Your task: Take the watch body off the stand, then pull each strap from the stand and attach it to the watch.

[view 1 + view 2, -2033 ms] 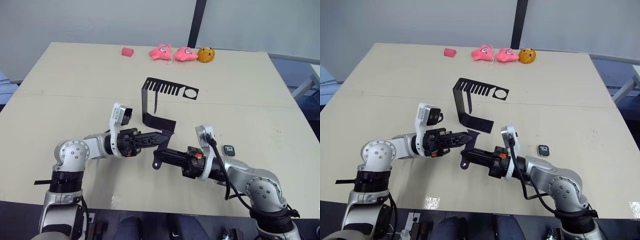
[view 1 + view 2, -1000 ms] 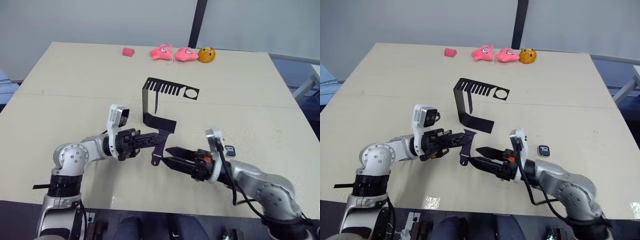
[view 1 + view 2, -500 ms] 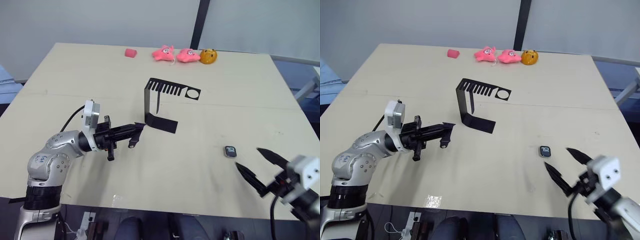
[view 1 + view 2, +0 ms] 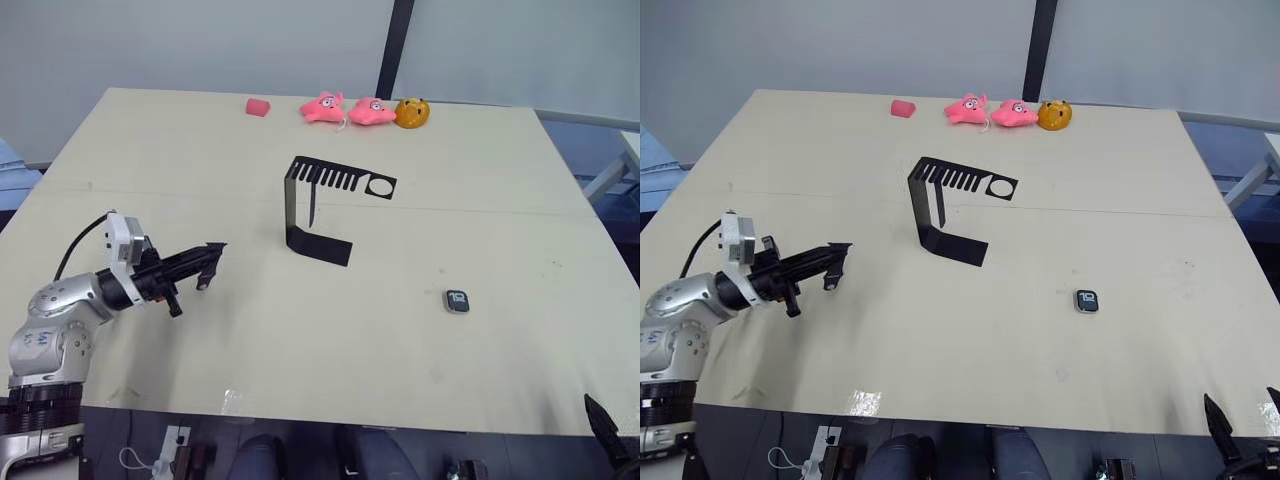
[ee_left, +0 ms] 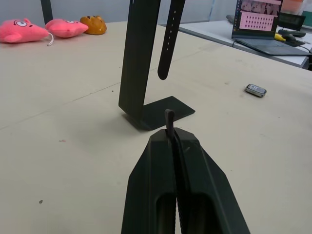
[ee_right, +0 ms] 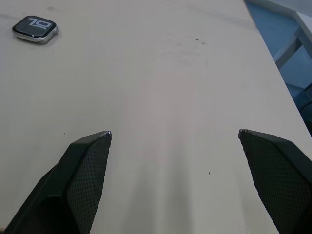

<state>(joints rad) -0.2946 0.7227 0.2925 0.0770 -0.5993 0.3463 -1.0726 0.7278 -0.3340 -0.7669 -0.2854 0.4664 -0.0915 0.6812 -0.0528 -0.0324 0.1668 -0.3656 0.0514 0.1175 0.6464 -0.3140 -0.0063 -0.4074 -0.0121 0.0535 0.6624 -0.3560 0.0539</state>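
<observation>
With the left fingers (image 4: 205, 262) pinched shut on one strap (image 5: 169, 119) left of the stand (image 4: 320, 243), and the right fingers (image 6: 175, 141) spread wide and empty, we should carry this strap right to the watch (image 4: 457, 300) lying on the table (image 4: 480, 180).

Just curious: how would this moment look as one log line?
left gripper: shut on strap | right gripper: open | watch body: on table | second strap: on stand
</observation>
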